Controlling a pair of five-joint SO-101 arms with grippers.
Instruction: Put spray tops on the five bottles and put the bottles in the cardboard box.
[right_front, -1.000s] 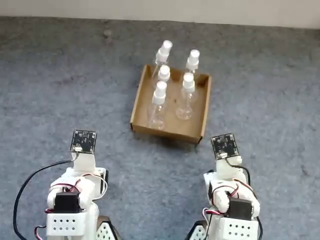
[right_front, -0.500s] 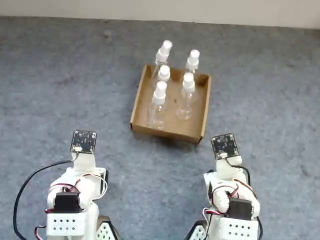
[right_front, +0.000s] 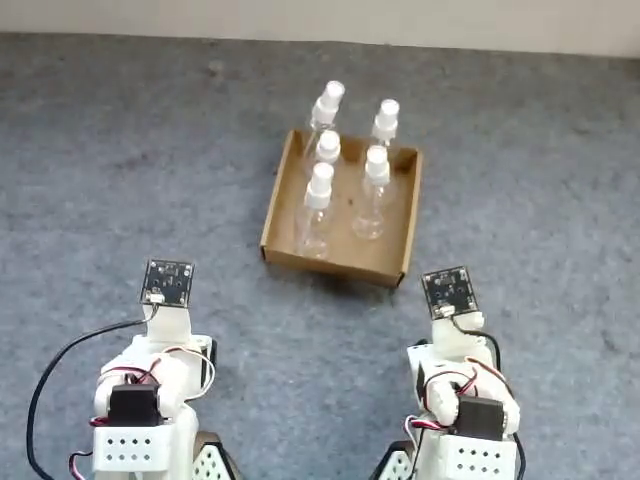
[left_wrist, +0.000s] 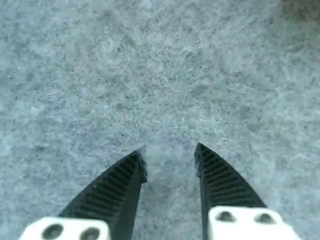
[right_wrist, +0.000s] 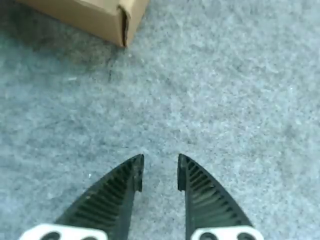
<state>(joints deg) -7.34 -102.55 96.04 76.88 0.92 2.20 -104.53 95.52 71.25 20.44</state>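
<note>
Counter (right_front: 120, 150): grey, carpet-like surface.

Cardboard box (right_front: 330, 262): shallow open tray, sitting mid-counter, far of both arms and roughly between them. It is turned slightly, with its near right corner closest to the right arm.

Bottles: five clear bottles, all upright, each with a white spray top fitted.
- Left row, near to far: near-left bottle (right_front: 313, 228), middle-left bottle (right_front: 327, 150), far-left bottle (right_front: 328, 103).
- Right row: near-right bottle (right_front: 368, 215), far-right bottle (right_front: 386, 118).
- The two near ones plainly stand inside the box.
- The far ones rise past the far wall from where I stand. Their bases are hidden by the bottles in front, so they seem to be inside, but I cannot confirm it.

Left arm (right_front: 150, 385): folded back at the near left edge, well apart from the box. Left jaws point down at bare counter, parted by a moderate gap, with nothing between them.

Right arm (right_front: 462, 395): folded back at the near right edge. Right jaws are also over bare counter, parted a little less than the left pair and holding nothing. The box's near right corner (right_wrist: 95, 17) lies beyond the tips, not touching them.
</note>
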